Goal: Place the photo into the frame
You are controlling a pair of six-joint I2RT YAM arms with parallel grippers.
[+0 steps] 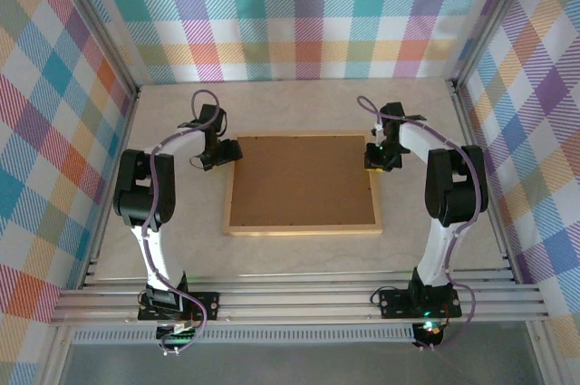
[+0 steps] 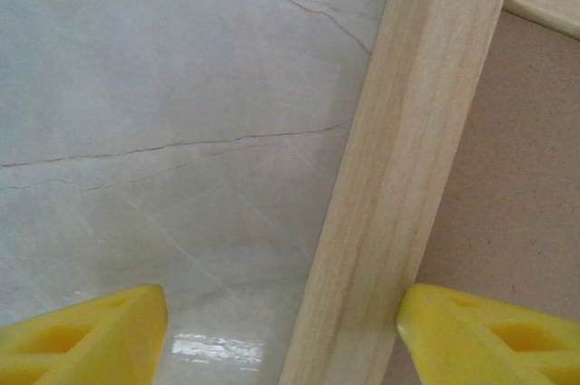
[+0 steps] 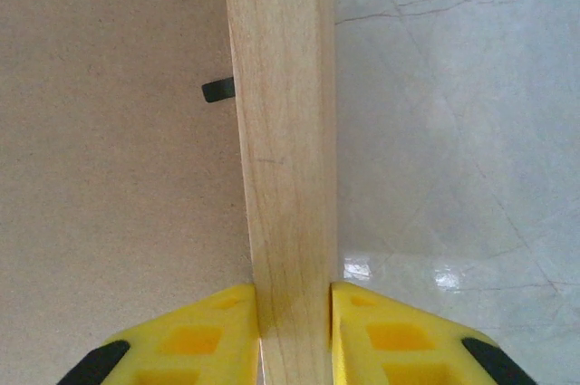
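Lying flat in the middle of the table [image 1: 299, 104], nearer its far edge than the arm bases, is the frame [image 1: 304, 228]; its brown board [image 1: 302, 178] faces up and fills the light wood rim.

The left gripper [image 1: 220, 157] hangs over the frame's far left corner; its jaws stand wide, straddling the left rail; in the left wrist view one yellow finger [image 2: 82, 335] is over bare table, well apart from the wood; the other is over the board at the rail's inner edge, and whether it touches the wood cannot be told.

The right gripper [image 1: 379, 158] sits on the right rail, toward the frame's far right corner; its jaws are narrow and clamped on the rail, one yellow pad [image 3: 199, 340] pressed to each side of the wood; a small dark tab [image 3: 217, 90] sticks out from the rail's inner edge onto the board, farther along from the grip.
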